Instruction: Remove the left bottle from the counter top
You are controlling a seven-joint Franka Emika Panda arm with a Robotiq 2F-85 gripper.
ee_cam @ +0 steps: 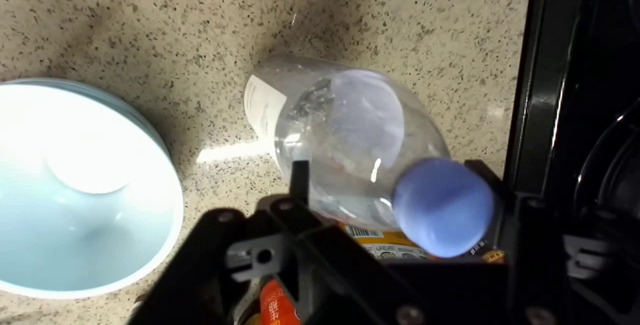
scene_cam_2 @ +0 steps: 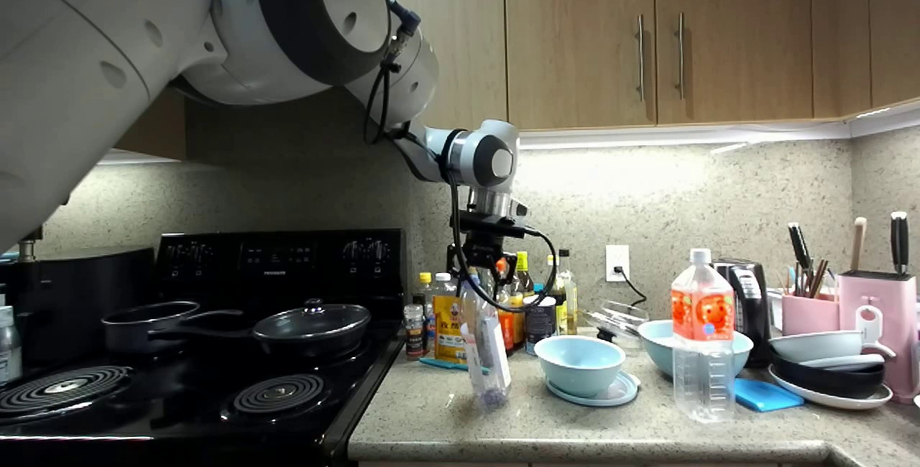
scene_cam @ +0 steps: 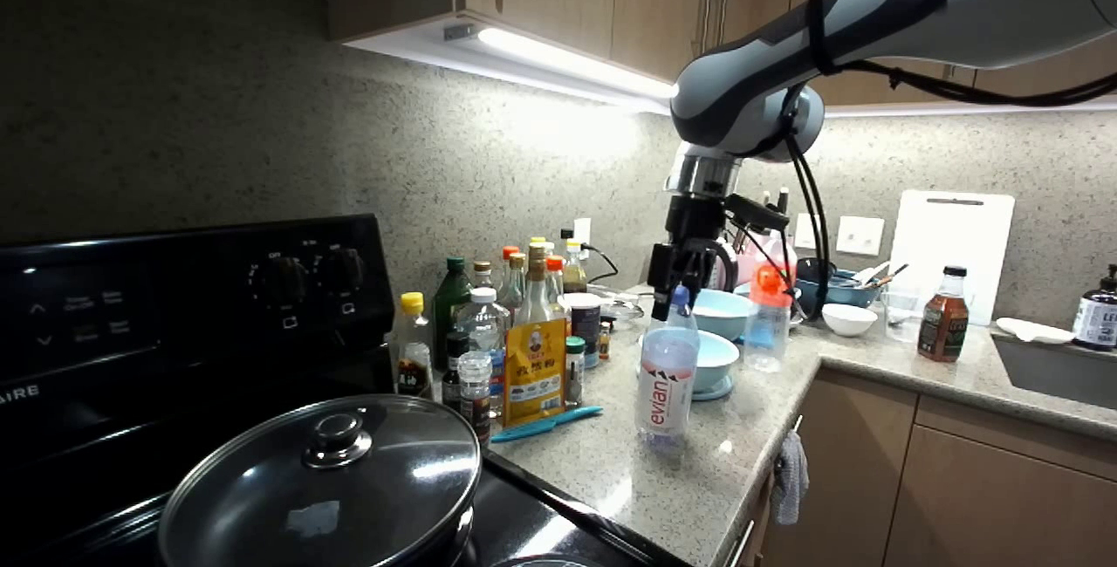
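My black two-fingered hand (ee_cam: 391,175) has its fingers (ee_cam: 300,185) spread wider than the cap, gripping nothing. Target, a tall clear plastic bottle (scene_cam: 668,384) with evian label, is right below; its round blue plastic cap (ee_cam: 443,207) sits between my fingers, just beside the one nearer the black stove top (scene_cam_2: 180,384) (contact: can't tell), visible gap to the other. Bottle leans, base on grey speckled stone-look surface (scene_cam: 593,467), near but apart from a round pale blue bowl (scene_cam_2: 575,375).
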